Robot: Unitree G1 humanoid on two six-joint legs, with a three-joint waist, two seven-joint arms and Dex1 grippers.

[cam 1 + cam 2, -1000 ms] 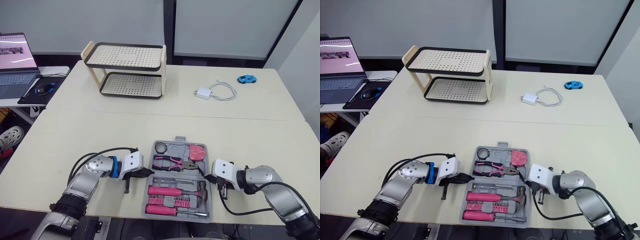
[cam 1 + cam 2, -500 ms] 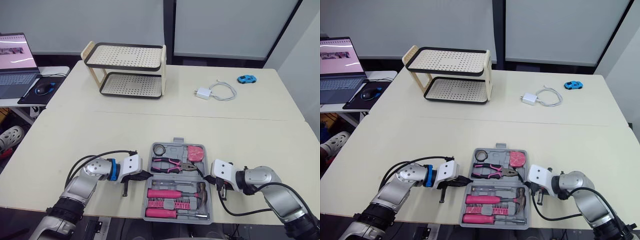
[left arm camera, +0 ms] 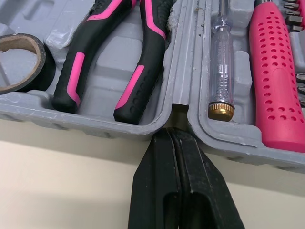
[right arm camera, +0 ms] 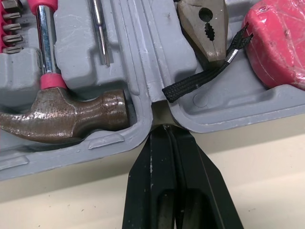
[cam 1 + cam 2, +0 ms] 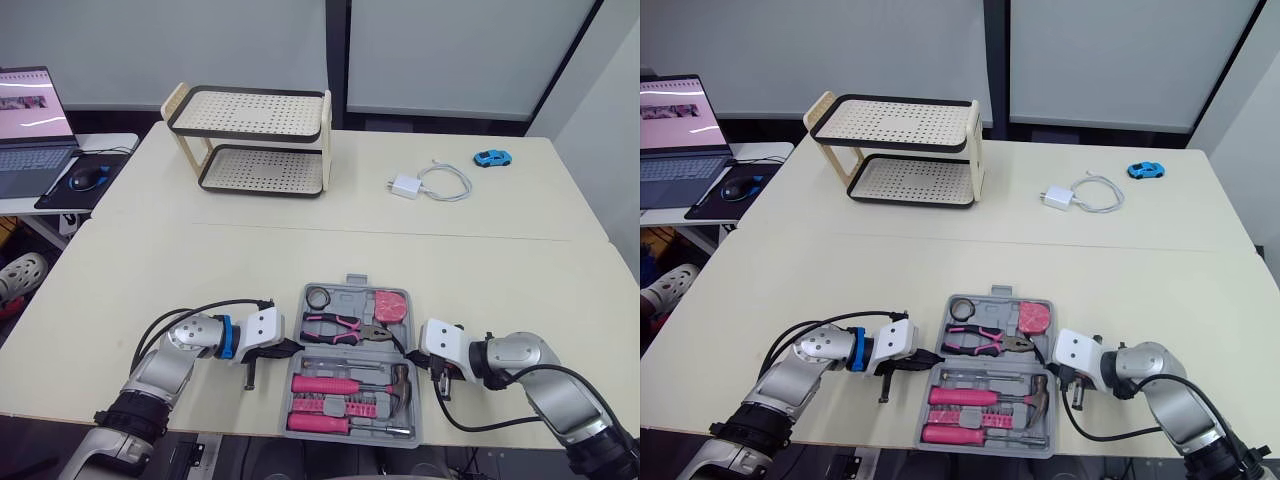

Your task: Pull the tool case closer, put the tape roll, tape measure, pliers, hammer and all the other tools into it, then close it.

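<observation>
The grey tool case point(image 5: 347, 292) lies open at the table's near edge. Its far half holds the black tape roll point(image 5: 321, 297), the pink-and-black pliers point(image 5: 340, 325) and the pink tape measure point(image 5: 392, 306). Its near half holds the hammer point(image 5: 350, 384), a clear-handled screwdriver point(image 3: 220, 57) and other pink-handled tools. My left gripper point(image 5: 291, 346) is shut, its tips point(image 3: 172, 138) wedged in the hinge notch on the case's left side. My right gripper point(image 5: 411, 356) is shut too, its tips point(image 4: 165, 131) in the hinge notch on the right side, beside the hammer head point(image 4: 71, 114).
A two-tier perforated rack point(image 5: 255, 140) stands at the back left of the table. A white charger with its cable point(image 5: 407, 186) and a blue toy car point(image 5: 492, 158) lie at the back right. A laptop point(image 5: 30, 125) and mouse point(image 5: 88, 177) sit on a side table to the left.
The case has shifted slightly left and toward the near edge, with both shut grippers staying at its hinge notches.
</observation>
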